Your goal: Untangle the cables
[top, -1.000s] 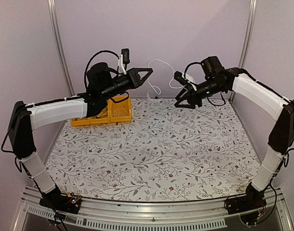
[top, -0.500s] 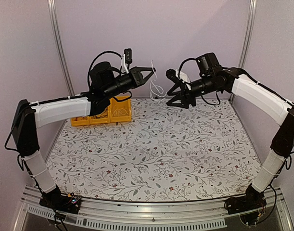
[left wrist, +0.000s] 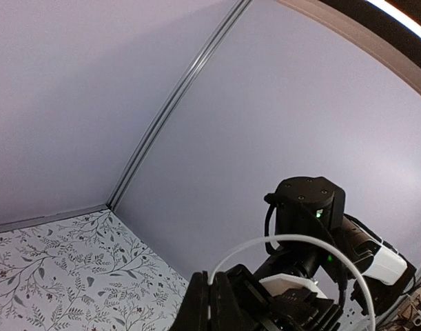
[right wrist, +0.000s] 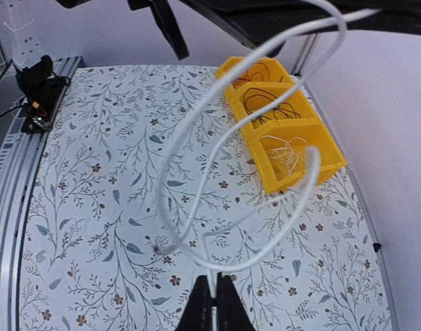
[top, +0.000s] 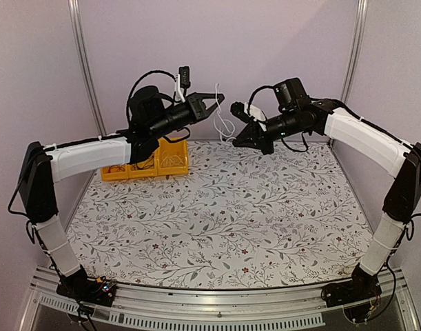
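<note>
White cable (right wrist: 312, 172) hangs in loose loops between my two raised claws, above the far side of the flower-patterned table (top: 231, 221). My left claw (top: 218, 98) is pinched tight on it, and my right claw (top: 235, 110) is clamped on it too. More thin wires (right wrist: 275, 110) lie coiled in the yellow bins (top: 170, 160) below my left arm.
</note>
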